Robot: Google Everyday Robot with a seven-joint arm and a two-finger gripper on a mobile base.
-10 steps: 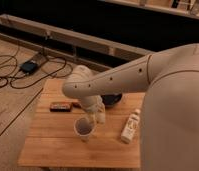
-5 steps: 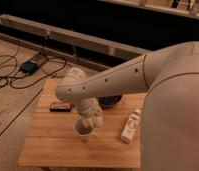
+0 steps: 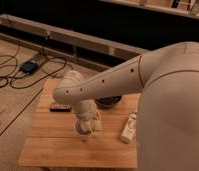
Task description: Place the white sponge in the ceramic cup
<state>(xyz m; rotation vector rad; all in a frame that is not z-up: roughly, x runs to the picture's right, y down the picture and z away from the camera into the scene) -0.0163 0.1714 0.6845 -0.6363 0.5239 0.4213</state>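
Observation:
The ceramic cup (image 3: 83, 134) stands on the wooden table (image 3: 48, 145), near the middle. Only its lower part, left rim and some of its inside show, because my gripper (image 3: 86, 124) points straight down right over its mouth and partly covers it. The white sponge does not show as a separate thing; it is hidden at the gripper or behind it. My arm reaches in from the right, bends above the table's left half and comes down to the cup.
A dark round bowl (image 3: 109, 102) sits behind the cup under my arm. A white labelled bottle (image 3: 129, 128) lies to the right. A small dark flat object (image 3: 59, 107) lies at the left. Cables and a black box (image 3: 29, 66) are on the floor.
My gripper has shifted a little sideways over the cup, at the same height as a second ago.

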